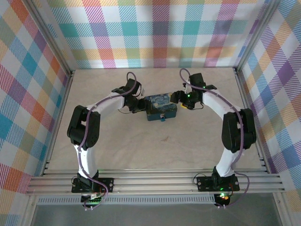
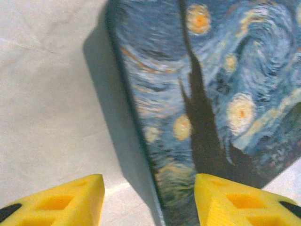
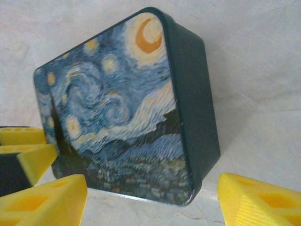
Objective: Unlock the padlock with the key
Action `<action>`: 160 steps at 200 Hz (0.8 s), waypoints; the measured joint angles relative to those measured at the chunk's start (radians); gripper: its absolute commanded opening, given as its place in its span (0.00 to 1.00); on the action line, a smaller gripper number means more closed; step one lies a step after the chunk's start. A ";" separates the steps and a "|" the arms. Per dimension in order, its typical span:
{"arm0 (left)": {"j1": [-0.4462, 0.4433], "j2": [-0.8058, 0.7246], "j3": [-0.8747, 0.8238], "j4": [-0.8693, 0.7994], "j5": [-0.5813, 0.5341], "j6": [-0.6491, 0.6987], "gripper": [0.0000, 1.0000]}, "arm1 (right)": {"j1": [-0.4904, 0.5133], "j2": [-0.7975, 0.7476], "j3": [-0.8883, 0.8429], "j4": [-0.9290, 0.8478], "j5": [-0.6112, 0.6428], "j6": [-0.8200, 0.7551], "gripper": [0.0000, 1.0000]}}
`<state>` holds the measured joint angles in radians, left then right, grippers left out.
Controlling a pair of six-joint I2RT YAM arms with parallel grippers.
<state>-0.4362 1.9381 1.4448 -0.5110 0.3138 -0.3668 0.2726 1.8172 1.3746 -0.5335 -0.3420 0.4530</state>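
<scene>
The box (image 1: 161, 107), printed with a swirling starry night, lies mid-table (image 1: 141, 155) between 2 arms. The left gripper (image 2: 148, 184) stands parted astride its edge, 1 finger over the print. The right gripper (image 3: 153, 181) gapes wide just before it, apart.

Bright even light; soft shadow beside box (image 2: 225, 94); close-ups blurry.

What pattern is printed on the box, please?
The box bears a dark-blue swirling starry-night print with yellow stars; right wrist view shows it best.
</scene>
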 measured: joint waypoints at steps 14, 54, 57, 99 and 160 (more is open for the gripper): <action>0.011 0.000 0.000 -0.008 0.000 -0.006 0.58 | 0.000 0.045 0.044 -0.019 -0.004 0.000 0.74; 0.041 0.000 -0.013 0.030 0.027 -0.039 0.54 | 0.000 0.125 0.093 -0.044 -0.050 -0.001 0.64; 0.042 0.000 -0.014 0.035 0.031 -0.040 0.53 | 0.000 0.131 0.094 -0.045 -0.055 0.000 0.63; 0.047 0.053 0.027 0.100 0.103 -0.085 0.34 | -0.005 0.188 0.114 -0.056 -0.108 -0.009 0.39; 0.066 0.214 0.265 0.080 0.090 -0.090 0.30 | -0.023 0.259 0.260 -0.087 -0.081 -0.012 0.28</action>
<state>-0.3702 2.1517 1.7100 -0.4305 0.4038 -0.4564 0.2493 2.0766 1.6348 -0.6205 -0.4229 0.4408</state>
